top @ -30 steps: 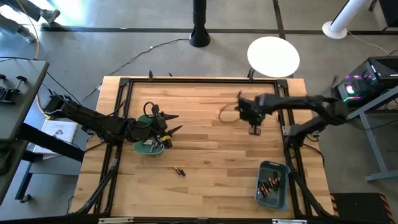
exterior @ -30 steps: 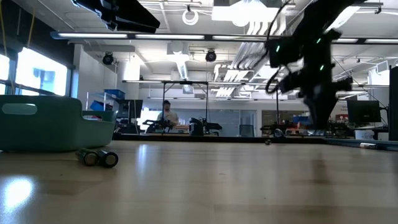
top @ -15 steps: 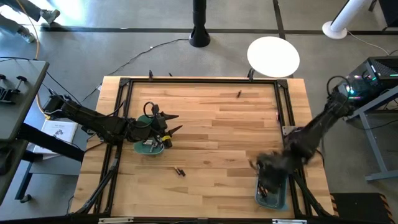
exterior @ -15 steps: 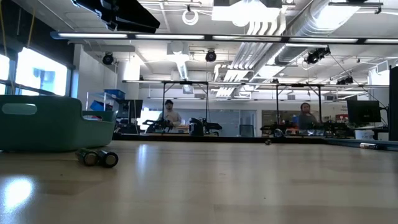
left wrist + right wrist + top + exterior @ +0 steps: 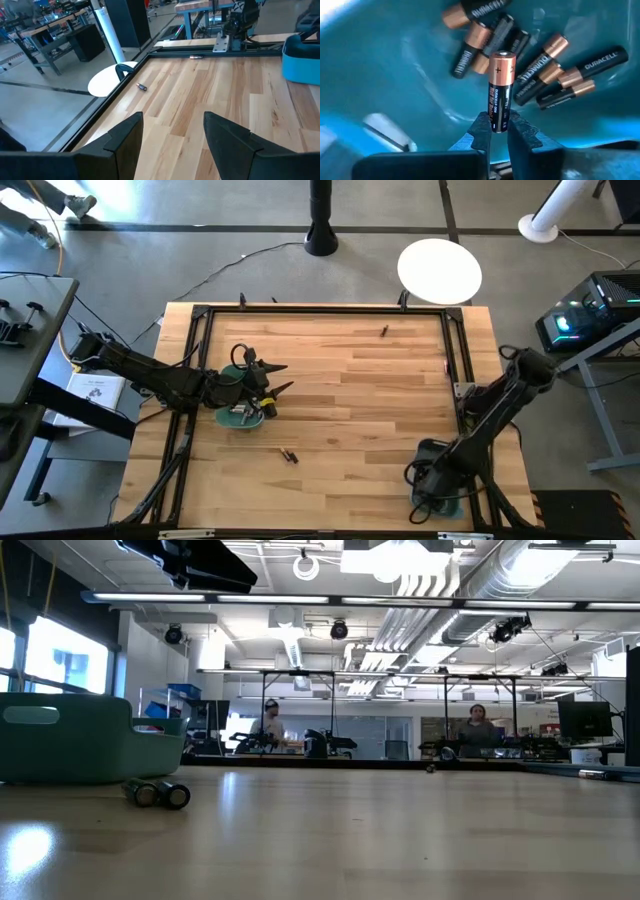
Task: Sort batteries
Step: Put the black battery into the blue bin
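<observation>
My right gripper (image 5: 498,127) (image 5: 432,480) hangs over the teal bin (image 5: 395,75) (image 5: 447,506) at the table's near right corner, shut on a black-and-copper battery (image 5: 500,85). Several like batteries (image 5: 545,65) lie on the bin's floor. My left gripper (image 5: 286,377) (image 5: 172,130) waits open over a second teal bin (image 5: 240,418) (image 5: 70,735) at the left. Two batteries (image 5: 288,454) (image 5: 158,793) lie loose on the wood near that bin. Another battery (image 5: 384,330) (image 5: 142,87) lies near the far edge. My right gripper pinches the battery's black flat end (image 5: 498,120) between its two fingers. The fingers point steeply down from above and lie along the battery. The battery sticks out past the fingertips, copper plus end (image 5: 502,57) away from me, lifted clear above the bin's floor.
A dark frame rail (image 5: 330,310) runs around the work area. One more battery (image 5: 196,57) lies by the rail on the right side. Bare wood (image 5: 350,400) fills the middle of the table. People stand far off in the room beyond the table (image 5: 478,725).
My right gripper has swung from the far middle of the table toward the near right corner, rolling about its own line and tipping more steeply down, and now hangs over the right bin. It has left the low view.
</observation>
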You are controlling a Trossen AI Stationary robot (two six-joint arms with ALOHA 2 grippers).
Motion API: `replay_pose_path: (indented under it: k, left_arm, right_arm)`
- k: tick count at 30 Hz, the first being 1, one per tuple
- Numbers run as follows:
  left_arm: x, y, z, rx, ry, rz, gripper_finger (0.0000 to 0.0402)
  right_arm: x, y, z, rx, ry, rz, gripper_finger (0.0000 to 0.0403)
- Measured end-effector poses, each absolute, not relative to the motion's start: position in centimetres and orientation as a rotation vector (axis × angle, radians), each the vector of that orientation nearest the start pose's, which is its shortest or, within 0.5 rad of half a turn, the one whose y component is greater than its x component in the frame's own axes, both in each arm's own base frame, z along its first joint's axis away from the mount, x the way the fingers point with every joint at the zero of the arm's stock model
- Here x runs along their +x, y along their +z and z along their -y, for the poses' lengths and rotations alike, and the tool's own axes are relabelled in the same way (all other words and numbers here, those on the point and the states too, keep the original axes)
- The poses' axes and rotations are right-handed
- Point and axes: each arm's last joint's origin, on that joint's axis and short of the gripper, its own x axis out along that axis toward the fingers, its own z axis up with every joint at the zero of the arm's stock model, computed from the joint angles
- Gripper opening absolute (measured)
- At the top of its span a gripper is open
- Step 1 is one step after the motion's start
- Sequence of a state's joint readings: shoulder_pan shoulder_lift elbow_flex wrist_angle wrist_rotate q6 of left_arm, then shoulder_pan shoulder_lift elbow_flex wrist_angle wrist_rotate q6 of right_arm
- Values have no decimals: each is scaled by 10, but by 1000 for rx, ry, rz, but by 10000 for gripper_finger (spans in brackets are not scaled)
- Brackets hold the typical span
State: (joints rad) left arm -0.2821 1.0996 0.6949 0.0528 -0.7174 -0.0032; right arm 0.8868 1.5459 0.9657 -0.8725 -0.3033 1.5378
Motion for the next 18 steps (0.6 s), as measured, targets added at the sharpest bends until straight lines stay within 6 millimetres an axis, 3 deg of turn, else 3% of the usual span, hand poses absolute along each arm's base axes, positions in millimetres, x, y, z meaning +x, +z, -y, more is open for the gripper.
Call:
replay_pose_path:
  k: [5, 11, 14, 18]
  left_arm:
    - [229, 267, 47, 167, 431, -311, 200]
    - [229, 266, 47, 165, 431, -311, 200]
    - [229, 266, 47, 165, 431, -311, 200]
    - [229, 266, 47, 164, 430, -311, 200]
  right_arm:
    - [164, 181, -205, 652, -369, -1778, 48]
    - [168, 190, -196, 700, -366, -1764, 130]
    - [168, 207, -190, 753, -335, -1792, 161]
    - [170, 249, -181, 811, -281, -1732, 169]
